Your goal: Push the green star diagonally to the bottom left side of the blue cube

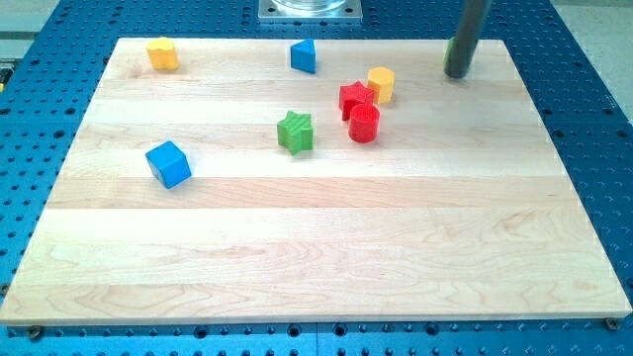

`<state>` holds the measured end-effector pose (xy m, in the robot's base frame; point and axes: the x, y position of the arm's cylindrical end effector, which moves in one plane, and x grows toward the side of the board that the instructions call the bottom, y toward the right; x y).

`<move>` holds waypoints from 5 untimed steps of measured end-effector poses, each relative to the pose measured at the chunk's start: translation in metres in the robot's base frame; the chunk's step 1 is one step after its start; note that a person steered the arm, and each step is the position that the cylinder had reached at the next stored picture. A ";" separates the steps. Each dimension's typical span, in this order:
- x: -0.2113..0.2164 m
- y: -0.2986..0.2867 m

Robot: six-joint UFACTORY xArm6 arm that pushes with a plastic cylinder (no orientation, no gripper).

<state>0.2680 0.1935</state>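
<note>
The green star sits on the wooden board a little above its middle. The blue cube lies to its left and slightly lower, well apart from it. My tip rests near the board's top right, far to the right of and above the green star. A green block is mostly hidden behind the rod.
A red star and a red cylinder sit just right of the green star, with a yellow block beside them. A blue triangular block and a yellow block lie near the top edge.
</note>
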 end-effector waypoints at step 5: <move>0.072 -0.096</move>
<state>0.3398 0.0975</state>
